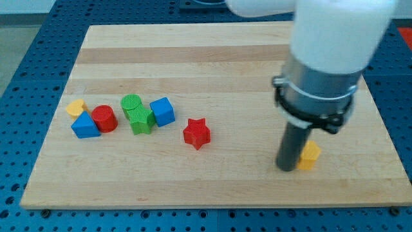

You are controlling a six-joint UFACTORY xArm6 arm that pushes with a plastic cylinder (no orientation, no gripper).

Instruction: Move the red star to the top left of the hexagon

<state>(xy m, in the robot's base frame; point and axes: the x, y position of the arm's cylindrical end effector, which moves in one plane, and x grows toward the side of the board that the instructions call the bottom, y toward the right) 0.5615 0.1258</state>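
The red star lies near the middle of the wooden board. A yellow hexagon sits at the view's lower right. My tip rests on the board right beside the hexagon's left side, far to the right of the red star. The rod and the arm's grey and white body rise above it and hide part of the hexagon.
A cluster sits at the view's left: a small yellow block, a blue triangle, a red cylinder, a green cylinder, a green star-like block and a blue cube.
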